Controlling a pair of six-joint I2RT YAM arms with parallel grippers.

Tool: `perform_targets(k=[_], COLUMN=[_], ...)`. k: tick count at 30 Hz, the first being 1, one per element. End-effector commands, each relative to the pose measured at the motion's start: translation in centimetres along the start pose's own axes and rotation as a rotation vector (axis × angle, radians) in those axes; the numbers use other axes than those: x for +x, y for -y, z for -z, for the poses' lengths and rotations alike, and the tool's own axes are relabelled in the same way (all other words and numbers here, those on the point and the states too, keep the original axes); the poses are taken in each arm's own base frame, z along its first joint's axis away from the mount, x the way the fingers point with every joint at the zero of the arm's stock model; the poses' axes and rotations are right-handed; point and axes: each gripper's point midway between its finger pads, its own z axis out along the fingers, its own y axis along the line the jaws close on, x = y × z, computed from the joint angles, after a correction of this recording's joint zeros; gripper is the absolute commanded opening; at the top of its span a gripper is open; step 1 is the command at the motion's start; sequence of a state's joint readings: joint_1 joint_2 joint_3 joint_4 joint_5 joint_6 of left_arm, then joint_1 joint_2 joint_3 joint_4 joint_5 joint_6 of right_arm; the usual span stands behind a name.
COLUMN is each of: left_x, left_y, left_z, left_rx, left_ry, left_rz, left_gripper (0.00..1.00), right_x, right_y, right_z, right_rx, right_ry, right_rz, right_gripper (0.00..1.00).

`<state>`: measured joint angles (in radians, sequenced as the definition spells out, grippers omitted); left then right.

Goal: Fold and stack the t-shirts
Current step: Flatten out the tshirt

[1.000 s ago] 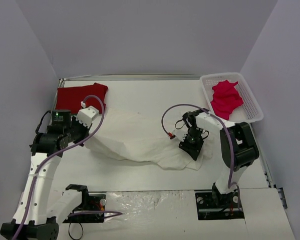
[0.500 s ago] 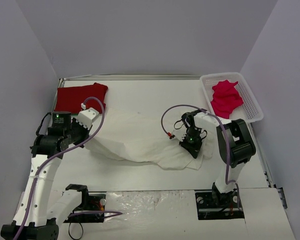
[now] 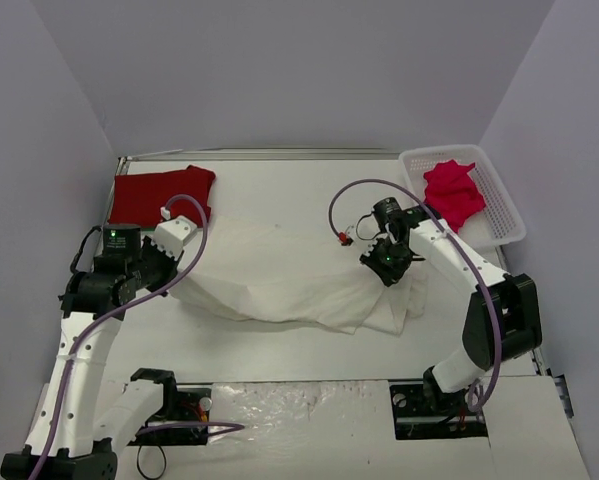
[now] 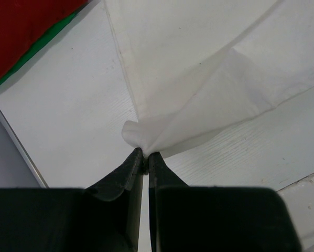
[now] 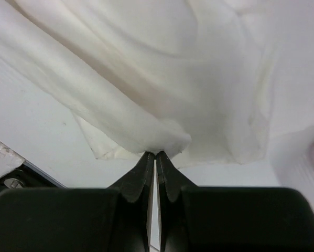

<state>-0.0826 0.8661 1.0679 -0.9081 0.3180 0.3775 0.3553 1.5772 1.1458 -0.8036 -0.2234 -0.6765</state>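
Left wrist view: a corner of the cream-white t-shirt (image 4: 198, 79) is pinched at the tips of the clamped left claw (image 4: 145, 153), and in the right wrist view a fold is nipped likewise by the right claw (image 5: 155, 153). Stretched between them, the cloth could be lost from such thin pinches if pulled taut. A crumpled pinkish-red t-shirt (image 3: 451, 192) is contained in the lattice basket (image 3: 506, 205) beyond the right claw.

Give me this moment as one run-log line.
left gripper: shut on white shirt edge | right gripper: shut on same shirt | red shirt: flat, far left | pink shirt: in basket

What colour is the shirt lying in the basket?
The shirt is pinkish-red; the top external view shows it best.
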Motion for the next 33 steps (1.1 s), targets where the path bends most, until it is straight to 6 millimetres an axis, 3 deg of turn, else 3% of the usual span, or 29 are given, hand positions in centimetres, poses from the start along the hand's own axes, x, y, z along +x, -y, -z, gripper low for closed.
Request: perform_targets(k=[1, 4, 8, 20, 23, 33], left_x=[-1.4, -1.5, -1.6, -1.4, -1.4, -1.4], left_y=[-0.3, -0.2, -0.2, 0.1, 0.1, 0.0], left_z=[1.0, 1.0, 1.0, 1.0, 1.2, 1.0], left_rx=[-0.016, -0.010, -0.014, -0.006, -0.009, -0.007], left_ry=[0.057, 0.060, 0.067, 0.069, 0.074, 0.072], left_rz=[0.007, 0.009, 0.005, 0.005, 0.004, 0.007], left_gripper=[0.02, 0.02, 0.03, 0.02, 0.02, 0.02], right_x=[-0.5, -0.8, -0.4, 0.1, 0.3, -0.3], right_y=[0.2, 0.3, -0.1, -1.5, -1.5, -0.6], right_z=[3.2, 3.9, 3.4, -2.0, -3.2, -3.2], right_rx=[0.060, 0.075, 0.053, -0.114, -0.136, -0.091], right_ry=[0.047, 0.064, 0.058, -0.040, -0.067, -0.049], right_rz=[-0.026, -0.034, -0.037, -0.047, -0.050, -0.065], right_gripper=[0.00, 0.00, 0.00, 0.00, 0.17, 0.30])
